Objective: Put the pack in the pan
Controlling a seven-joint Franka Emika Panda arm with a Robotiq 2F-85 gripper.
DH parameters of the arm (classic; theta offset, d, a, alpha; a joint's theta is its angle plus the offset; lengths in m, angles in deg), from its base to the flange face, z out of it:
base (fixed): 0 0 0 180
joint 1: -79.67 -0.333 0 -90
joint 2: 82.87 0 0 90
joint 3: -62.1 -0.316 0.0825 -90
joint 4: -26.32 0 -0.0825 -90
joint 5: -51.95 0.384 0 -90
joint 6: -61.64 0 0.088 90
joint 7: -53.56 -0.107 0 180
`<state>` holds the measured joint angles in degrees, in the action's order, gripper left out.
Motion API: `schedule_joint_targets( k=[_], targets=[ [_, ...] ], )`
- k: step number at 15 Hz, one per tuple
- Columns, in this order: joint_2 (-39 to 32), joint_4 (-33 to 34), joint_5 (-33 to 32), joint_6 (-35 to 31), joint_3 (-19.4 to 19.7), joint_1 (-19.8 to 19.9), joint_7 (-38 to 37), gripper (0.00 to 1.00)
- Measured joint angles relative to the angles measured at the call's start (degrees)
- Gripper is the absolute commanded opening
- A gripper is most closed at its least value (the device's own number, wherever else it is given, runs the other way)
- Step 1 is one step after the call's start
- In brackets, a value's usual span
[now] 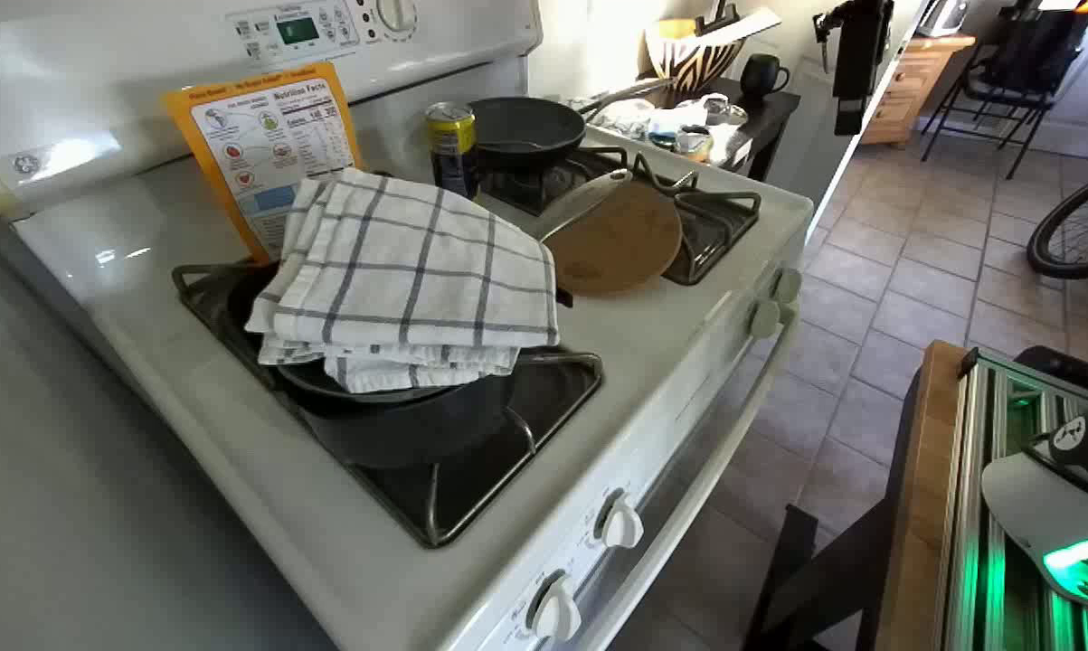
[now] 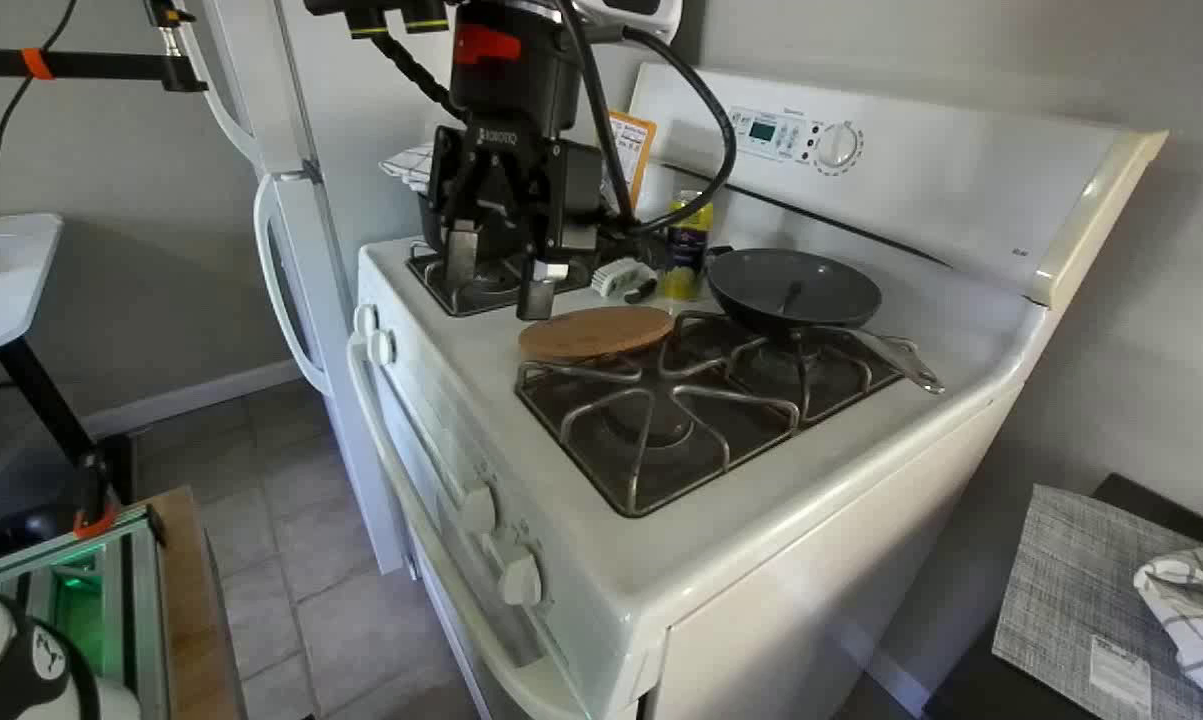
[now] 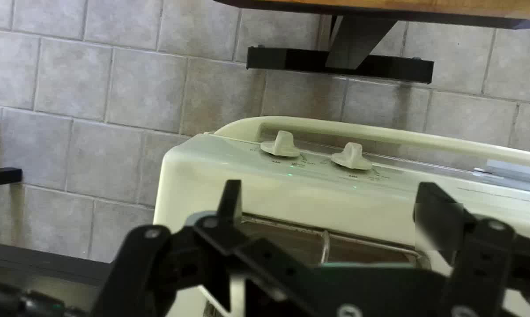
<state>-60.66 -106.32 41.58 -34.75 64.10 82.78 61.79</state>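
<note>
The pack (image 1: 277, 149) is a flat orange packet with a white printed panel. It leans upright against the stove's back panel, behind the checkered cloth; a sliver of the pack (image 2: 633, 150) shows behind my arm. The pan (image 1: 527, 127) is small, round and black and sits on a rear burner; the pan (image 2: 791, 285) also shows in the other exterior view, its handle angled toward the stove's side edge. My gripper (image 2: 499, 272) hangs in the air over the stove, fingers down, open and empty. In the wrist view my gripper (image 3: 331, 193) frames the stove's front surface and a grate. Neither pack nor pan shows there.
A larger dark pan holds the checkered cloth (image 1: 417, 262) in front of the pack. A yellow can (image 1: 451, 149) stands beside the pan. A round brown board (image 1: 616, 244) lies partly on a burner grate. A white brush (image 2: 623, 280) lies near the can. Raised grates (image 2: 651, 410) cover the burners.
</note>
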Motion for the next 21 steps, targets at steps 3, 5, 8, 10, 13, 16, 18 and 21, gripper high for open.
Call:
schedule_joint_targets(
  k=[3,5,8,10,13,16,18,21],
  targets=[
    [0.00,0.00,0.00,0.00,0.00,0.00,0.00,1.00],
    [0.00,0.00,0.00,0.00,0.00,0.00,0.00,1.00],
    [0.03,0.33,1.94,-3.17,0.13,-0.44,-0.08,1.00],
    [-0.05,2.02,5.91,-7.76,0.02,-1.62,-0.08,1.00],
    [-1.26,7.79,10.89,-13.63,-0.75,-4.64,0.18,1.00],
    [-4.65,16.97,12.32,-16.73,-1.41,-7.28,3.96,1.00],
    [-7.75,24.34,12.59,-16.59,-1.44,-8.37,9.07,1.00],
    [-13.51,34.93,16.60,-15.92,-1.43,-9.35,18.17,1.00]
  ],
)
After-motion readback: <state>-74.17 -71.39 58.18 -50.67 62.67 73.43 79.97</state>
